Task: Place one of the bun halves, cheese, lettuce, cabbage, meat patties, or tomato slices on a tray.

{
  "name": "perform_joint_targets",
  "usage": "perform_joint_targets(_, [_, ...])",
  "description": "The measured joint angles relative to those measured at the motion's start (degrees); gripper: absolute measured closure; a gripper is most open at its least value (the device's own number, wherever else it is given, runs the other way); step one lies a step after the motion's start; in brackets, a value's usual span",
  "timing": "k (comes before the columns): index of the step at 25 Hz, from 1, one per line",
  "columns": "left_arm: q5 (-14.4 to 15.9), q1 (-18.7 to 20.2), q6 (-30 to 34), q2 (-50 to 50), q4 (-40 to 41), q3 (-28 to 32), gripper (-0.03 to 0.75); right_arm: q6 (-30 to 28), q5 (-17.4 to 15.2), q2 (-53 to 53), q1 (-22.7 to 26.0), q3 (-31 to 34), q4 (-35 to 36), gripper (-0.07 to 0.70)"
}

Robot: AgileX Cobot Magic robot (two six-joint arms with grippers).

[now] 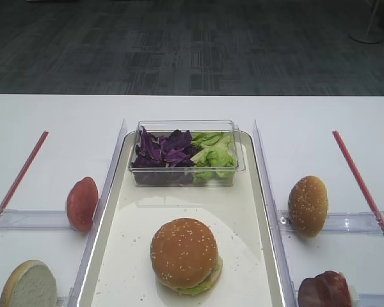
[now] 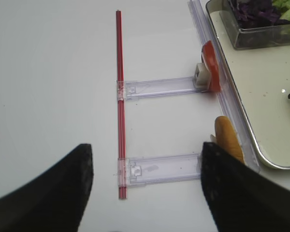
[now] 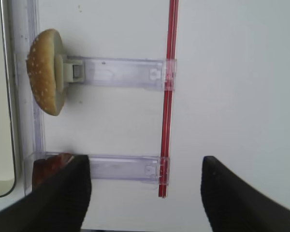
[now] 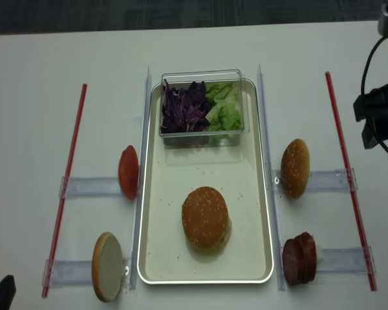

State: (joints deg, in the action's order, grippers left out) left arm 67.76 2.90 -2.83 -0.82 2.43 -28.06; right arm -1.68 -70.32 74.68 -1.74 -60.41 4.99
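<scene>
Two grippers hover off the tray (image 4: 152, 258), one each side. Nearest, the left gripper (image 2: 145, 188) points down over the table left of the tray, jaws partly open, empty. A sesame bun top (image 4: 205, 216) lies on the tray. Farther right, the right gripper (image 3: 146, 191) hangs partly open, beyond a standing bun half (image 3: 47, 71).

right pincer (image 3: 145, 193): two broad matte black fingers, rounded tips, no markings visible
left pincer (image 2: 147, 188): matching black fingers, smooth, wedge-shaped
right arm (image 4: 380, 113): black blocky housing, thin black cable looping above
left arm (image 4: 1, 296): only a black corner visible
</scene>
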Motion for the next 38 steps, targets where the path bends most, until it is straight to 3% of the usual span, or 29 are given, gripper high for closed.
perform_joint_targets(9, [0.0,0.0,0.0,0.0,0.0,0.0,0.275,0.0,1.4,-14.6,0.0,13.6,0.0,0.122])
perform_joint_targets(18, [0.0,0.0,0.0,0.0,0.0,0.0,0.275,-0.1,3.4,-28.9,0.0,22.6,0.0,0.122])
perform_joint_targets(32, [0.0,0.0,0.0,0.0,0.0,0.0,0.275,-0.1,5.9,-44.2,0.0,32.2,0.8,0.122])
perform_joint_targets(38, [0.0,0.0,0.0,0.0,0.0,0.0,0.275,-0.1,6.8,-47.5,0.0,33.0,0.9,0.122])
